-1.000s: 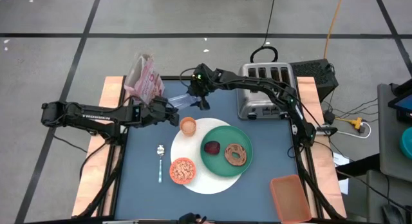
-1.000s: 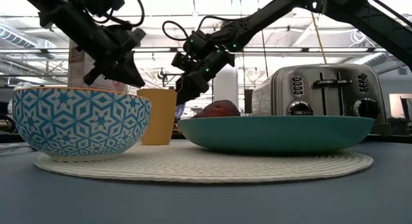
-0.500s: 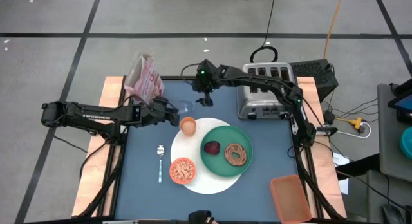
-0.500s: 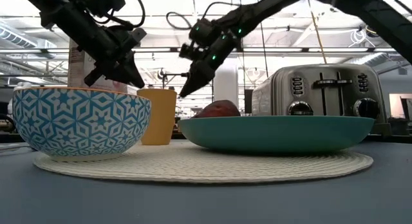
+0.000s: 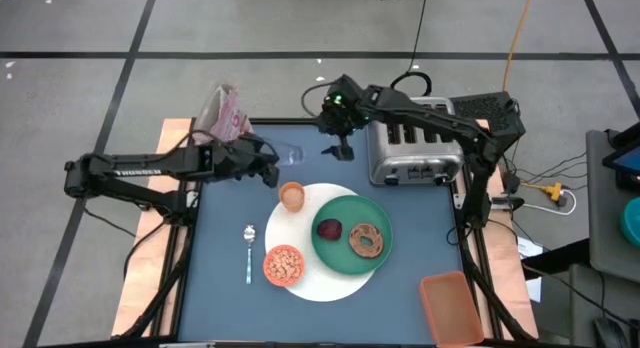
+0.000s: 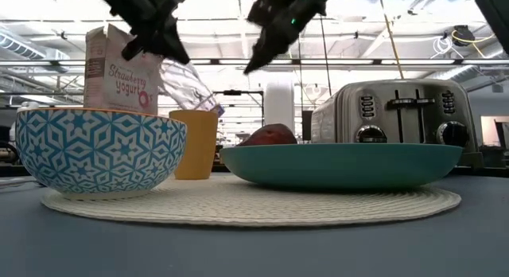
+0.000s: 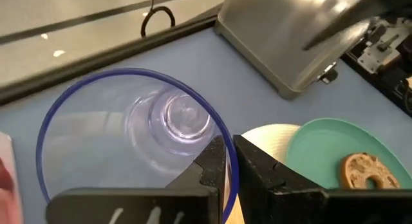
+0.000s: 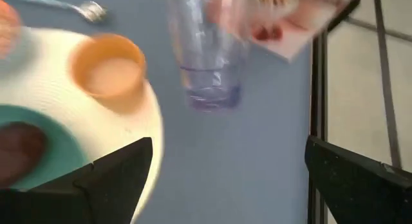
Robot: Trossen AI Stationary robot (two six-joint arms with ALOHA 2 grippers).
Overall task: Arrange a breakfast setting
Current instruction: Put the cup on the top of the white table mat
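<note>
The left gripper (image 7: 222,161) grips the rim of the clear glass (image 7: 135,140), its fingers (image 7: 207,167) pinched on the wall, one inside the mouth and one outside, as the glass hangs tilted above the table's back edge in the low view. The right gripper (image 5: 340,148) hovers near the toaster (image 5: 415,143) with its fingers spread wide and nothing between them, well clear of the glass. Beyond the left fingertips lie the white round disc (image 5: 322,284) with the green plate (image 5: 340,250) on it, carrying the bagel (image 5: 366,239) and the dark red fruit (image 5: 329,229); the orange cup (image 5: 291,195) sits at the disc's edge, nearest the glass, with the small bowl (image 5: 283,265) and the spoon (image 5: 249,250) farther toward the front. The yogurt carton (image 5: 226,118) stands behind the left fingers. The step in hand appears to be placing the glass. The next move likely calls for righting it and lowering it onto bare table beside the cup without knocking it.
</note>
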